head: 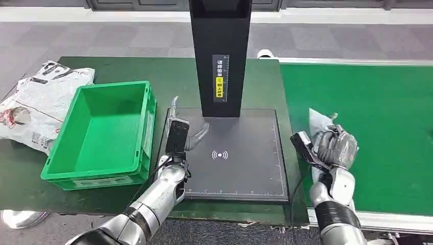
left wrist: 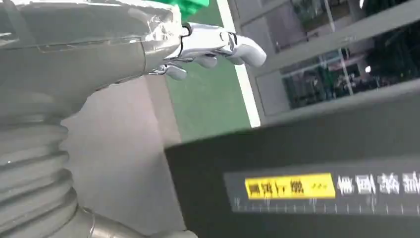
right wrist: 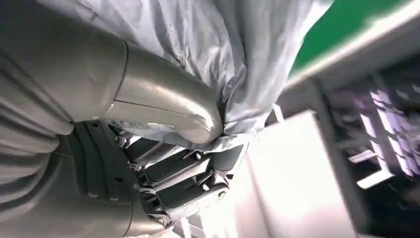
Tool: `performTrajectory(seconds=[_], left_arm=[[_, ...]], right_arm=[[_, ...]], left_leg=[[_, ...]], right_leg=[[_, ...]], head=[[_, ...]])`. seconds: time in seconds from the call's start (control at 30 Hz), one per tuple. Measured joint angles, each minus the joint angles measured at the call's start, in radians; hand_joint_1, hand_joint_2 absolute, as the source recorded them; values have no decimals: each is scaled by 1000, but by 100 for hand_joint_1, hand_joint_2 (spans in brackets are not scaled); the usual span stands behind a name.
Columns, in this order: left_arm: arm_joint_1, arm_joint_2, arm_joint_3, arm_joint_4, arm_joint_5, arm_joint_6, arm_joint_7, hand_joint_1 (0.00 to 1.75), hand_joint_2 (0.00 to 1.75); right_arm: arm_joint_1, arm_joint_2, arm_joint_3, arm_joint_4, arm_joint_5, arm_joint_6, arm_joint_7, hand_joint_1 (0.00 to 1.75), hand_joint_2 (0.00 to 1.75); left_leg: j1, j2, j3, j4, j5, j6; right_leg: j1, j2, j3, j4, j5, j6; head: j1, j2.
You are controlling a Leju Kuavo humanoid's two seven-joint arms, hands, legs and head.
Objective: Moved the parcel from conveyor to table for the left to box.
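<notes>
Now the right hand (head: 334, 147) clasps the grey parcel (head: 320, 124) over the conveyor (head: 388, 127); left hand (head: 179, 133) waits empty, fingers apart. Slippery wrapping may slide free before reaching the table (head: 153, 76).

The left hand (head: 179, 133) hovers with fingers spread and empty, its silver forearm reaching up from below; the right hand (head: 334, 147) is raised on a bent wrist, thumb and fingers clenched around a grey parcel (right wrist: 237, 54)

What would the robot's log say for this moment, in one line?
right hand: grips grey parcel over conveyor | left hand: open above scanner pad | green box: empty
</notes>
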Motion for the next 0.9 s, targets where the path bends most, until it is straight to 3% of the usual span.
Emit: performTrajectory(seconds=[0.1,0.23,0.43,0.63,0.83,0.87,0.9], left_arm=[[-9,19,28,2,-8,8,0,0,175],[-18,34,55,-5,-16,3,0,0,175],[-19,47,88,-21,-29,-18,0,0,175],[-20,49,111,-42,-66,-41,0,0,175],[-23,50,118,-48,-63,-80,0,0,175],[-23,50,118,-48,-63,-81,0,0,175],[-25,50,118,-47,-63,-89,0,0,175]], right_arm=[[25,62,11,-109,-46,0,-133,175,175],[46,128,73,-188,-44,0,-163,175,175],[59,164,169,-221,-91,2,-131,175,175],[58,166,460,-206,-249,70,18,175,175],[53,153,667,-142,-369,328,24,169,175],[53,153,672,-139,-371,333,25,117,175],[53,152,705,-124,-378,357,29,52,175]], left_leg=[[1,0,-1,0,0,-1],[0,2,-1,0,0,-1],[0,1,-2,0,0,-1],[0,3,-2,0,0,-1],[0,3,-2,-1,0,-2],[0,3,-2,-1,0,-2],[0,3,-2,-1,0,-2]], right_leg=[[0,0,0,1,0,0],[-1,3,-1,1,0,0],[-1,1,-1,1,0,0],[0,4,-3,1,0,0],[0,4,-3,1,0,0],[0,4,-3,1,0,0],[0,4,-3,1,0,0]], head=[[0,0],[0,0],[0,0],[0,0],[0,0],[0,0],[0,0]])
